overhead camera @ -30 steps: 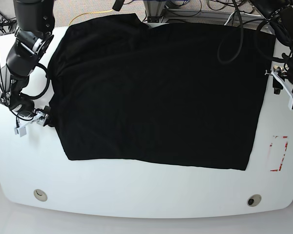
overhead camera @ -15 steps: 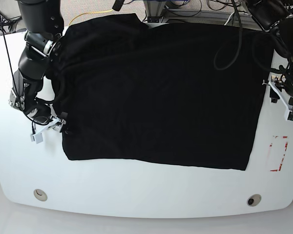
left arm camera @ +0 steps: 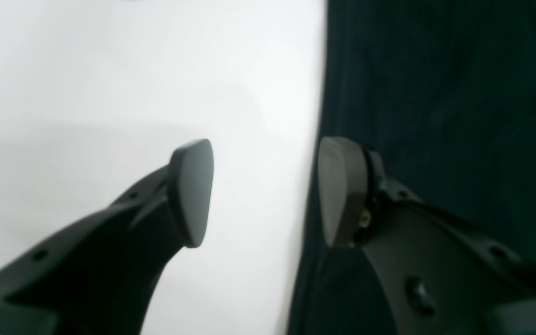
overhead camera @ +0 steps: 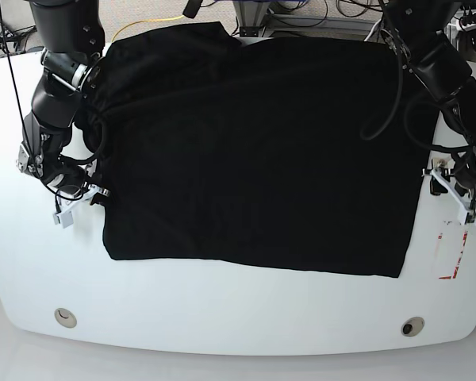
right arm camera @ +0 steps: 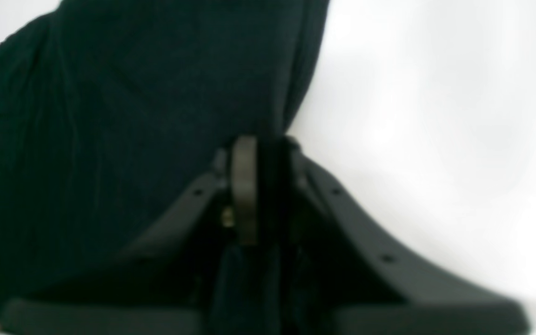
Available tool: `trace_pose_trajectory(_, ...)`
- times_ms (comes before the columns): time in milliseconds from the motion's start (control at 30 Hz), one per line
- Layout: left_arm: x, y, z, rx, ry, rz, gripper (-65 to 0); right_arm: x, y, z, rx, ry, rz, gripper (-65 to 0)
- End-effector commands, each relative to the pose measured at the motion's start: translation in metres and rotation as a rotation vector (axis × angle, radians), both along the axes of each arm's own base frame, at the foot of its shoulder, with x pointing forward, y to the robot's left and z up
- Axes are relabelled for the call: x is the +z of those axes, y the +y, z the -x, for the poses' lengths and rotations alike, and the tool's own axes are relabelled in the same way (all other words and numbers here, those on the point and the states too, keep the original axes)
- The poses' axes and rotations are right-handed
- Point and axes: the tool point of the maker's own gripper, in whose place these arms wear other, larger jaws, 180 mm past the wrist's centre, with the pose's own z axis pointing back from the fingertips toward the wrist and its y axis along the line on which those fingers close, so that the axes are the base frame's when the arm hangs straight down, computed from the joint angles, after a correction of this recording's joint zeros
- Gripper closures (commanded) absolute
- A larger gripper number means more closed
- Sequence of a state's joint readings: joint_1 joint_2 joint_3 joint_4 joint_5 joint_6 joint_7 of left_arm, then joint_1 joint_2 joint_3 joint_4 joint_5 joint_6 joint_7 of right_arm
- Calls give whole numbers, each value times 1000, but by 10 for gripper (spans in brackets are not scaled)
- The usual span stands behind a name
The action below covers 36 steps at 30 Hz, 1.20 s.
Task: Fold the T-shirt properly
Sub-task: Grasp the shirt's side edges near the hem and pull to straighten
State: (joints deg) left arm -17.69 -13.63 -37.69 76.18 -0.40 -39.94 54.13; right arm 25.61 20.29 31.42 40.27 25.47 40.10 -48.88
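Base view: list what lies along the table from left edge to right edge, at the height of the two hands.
Bare table → right hand, shut on the T-shirt's edge → T-shirt → left hand, open at the opposite edge → bare table.

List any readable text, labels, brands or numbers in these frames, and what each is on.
None readable.
T-shirt: plain black side up, no print or tag showing.
Red-and-white marker on the table near the left arm: red marks only, too small to tell whether it carries any text.
Wrist views: blurred, no lettering on the pincer fingers.
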Motion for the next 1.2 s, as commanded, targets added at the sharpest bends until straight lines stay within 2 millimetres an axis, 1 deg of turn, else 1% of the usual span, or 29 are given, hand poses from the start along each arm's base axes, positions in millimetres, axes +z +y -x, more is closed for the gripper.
trace_pose_trajectory(0, 11, 2, -24, 4, -80, 40, -339, 7, -8, -4, 7, 1, 26, -27)
trace_pose_trajectory(100, 11, 5, -44, 86, -144, 110, -339, 7, -8, -4, 6, 1, 28, -22)
trace_pose_trajectory(167, 6, 0, -58, 111, -165, 154, -339, 6, -7, -3, 9, 4, 27, -21)
trace_pose_trajectory(267, 1, -8, -71, 107, -182, 182, -339, 5, -7, -2, 9, 6, 27, -21)
trace_pose_trajectory(333, -1, -8, -76, 112, -198, 185, -339, 5, -7, -2, 9, 6, 27, -21)
trace_pose_trajectory(467, -10, -22, -93, 105, -217, 213, -339, 6, -6, -3, 10, 4, 25, -21)
trace_pose_trajectory(533, -18, -25, -96, 119, -207, 233, -339, 6, -6, -3, 10, 4, 25, -21)
trace_pose_trajectory(633, -26, -15, -95, 164, -198, 245, -339, 6, -6, -3, 10, 4, 25, -21)
trace_pose_trajectory(867, -43, -20, -98, 189, -187, 300, -340, 4, -6, -1, 9, 7, 25, -21)
trace_pose_trajectory(933, -43, -20, -99, 191, -184, 305, -340, 4, -7, -1, 10, 8, 26, -21)
trace_pose_trajectory(1133, -44, -30, -104, 184, -173, 332, -340, 4, -6, -1, 9, 7, 25, -21)
trace_pose_trajectory(1167, -46, -36, -105, 179, -170, 341, -338, 4, -6, -1, 9, 7, 25, -21)
